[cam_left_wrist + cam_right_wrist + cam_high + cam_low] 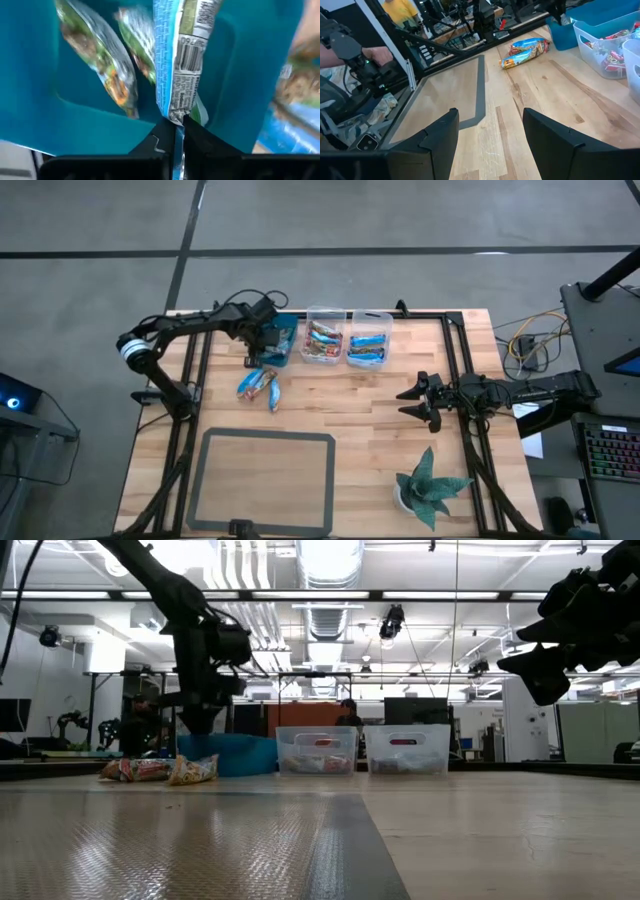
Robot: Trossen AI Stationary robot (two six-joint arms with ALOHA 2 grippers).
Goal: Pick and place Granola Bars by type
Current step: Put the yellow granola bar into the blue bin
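Over the teal bin (283,340), a bar (181,65) hangs clamped in the left gripper's (178,131) fingers, with two more bars (97,60) lying inside the bin. Just in front of the bin, loose bars (259,385) lie on the table (370,420). Beside it stand two clear bins (347,338) holding sorted bars. Well off to the right, the right gripper (411,402) waits above the table, fingers apart and holding nothing.

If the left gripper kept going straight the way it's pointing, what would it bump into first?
Probably the teal bin. The left gripper, shut on a granola bar, points down into it, so the bar would likely touch first, near two bars already inside; depth is unclear.
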